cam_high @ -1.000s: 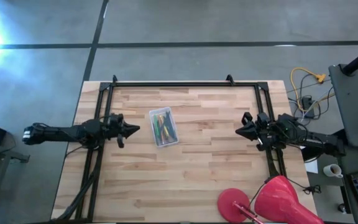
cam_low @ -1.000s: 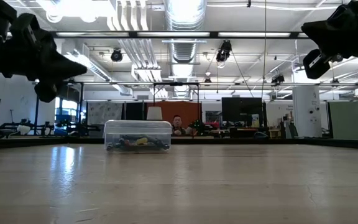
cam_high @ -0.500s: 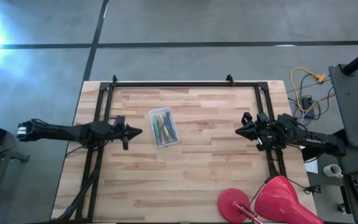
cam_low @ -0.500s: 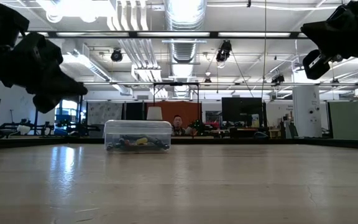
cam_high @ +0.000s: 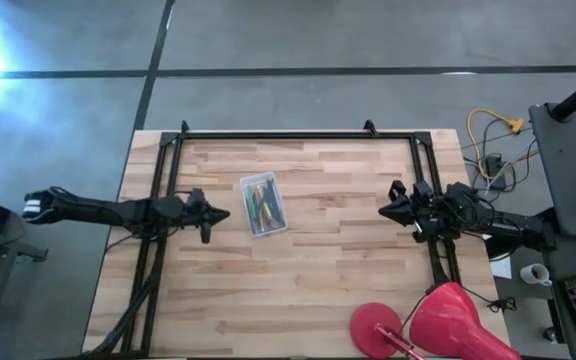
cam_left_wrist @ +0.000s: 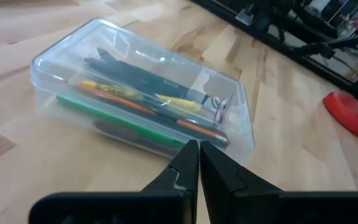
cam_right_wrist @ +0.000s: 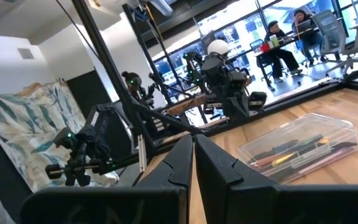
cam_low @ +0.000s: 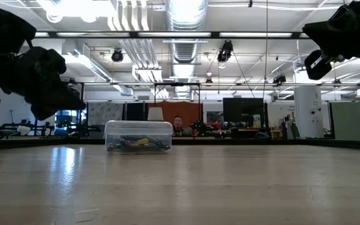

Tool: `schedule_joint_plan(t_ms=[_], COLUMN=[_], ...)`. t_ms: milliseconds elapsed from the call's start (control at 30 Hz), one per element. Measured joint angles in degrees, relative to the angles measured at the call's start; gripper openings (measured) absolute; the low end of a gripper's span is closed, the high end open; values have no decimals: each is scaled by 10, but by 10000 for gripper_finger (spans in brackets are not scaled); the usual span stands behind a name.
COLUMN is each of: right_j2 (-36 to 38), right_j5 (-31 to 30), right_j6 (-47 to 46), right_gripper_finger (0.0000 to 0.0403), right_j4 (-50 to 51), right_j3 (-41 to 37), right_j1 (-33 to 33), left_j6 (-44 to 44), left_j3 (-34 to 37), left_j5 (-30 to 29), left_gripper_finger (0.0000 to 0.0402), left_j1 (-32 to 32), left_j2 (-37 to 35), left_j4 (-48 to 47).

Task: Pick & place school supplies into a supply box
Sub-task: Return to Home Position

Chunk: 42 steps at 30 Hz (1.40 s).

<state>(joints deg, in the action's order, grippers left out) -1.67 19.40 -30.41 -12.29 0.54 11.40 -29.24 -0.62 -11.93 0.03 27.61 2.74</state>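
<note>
Since earlier, left gripper [cam_high: 220, 213] edged slightly nearer the supply box [cam_high: 263, 204]; right gripper [cam_high: 386, 210] unmoved, well apart on the box's far side.
Low view: box shut, left gripper sunk lower beside it.
Left wrist: fingers [cam_left_wrist: 185, 167] pressed together, empty; pens [cam_left_wrist: 148, 99] lie inside closed box.
Right wrist: same, empty.
Judged: arms parking, packing finished.

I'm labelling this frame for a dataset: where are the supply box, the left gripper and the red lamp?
supply box [cam_high: 263, 204]: high view, middle of its clear lid.
left gripper [cam_left_wrist: 198, 149]: left wrist view, where its shut fingertips meet.
red lamp [cam_high: 446, 318]: high view, on its dome.
</note>
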Motion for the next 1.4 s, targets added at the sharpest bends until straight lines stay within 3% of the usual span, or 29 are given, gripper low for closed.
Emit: schedule_joint_plan(t_ms=[1400], right_j2=[0], right_j5=[0], right_j6=[0], right_gripper_finger=[13], right_j4=[0], right_j3=[0], right_j1=[0], left_j6=[0], left_j3=[0], left_j5=[0], left_gripper_finger=[0], left_j1=[0], left_j2=[17], left_j4=[0])
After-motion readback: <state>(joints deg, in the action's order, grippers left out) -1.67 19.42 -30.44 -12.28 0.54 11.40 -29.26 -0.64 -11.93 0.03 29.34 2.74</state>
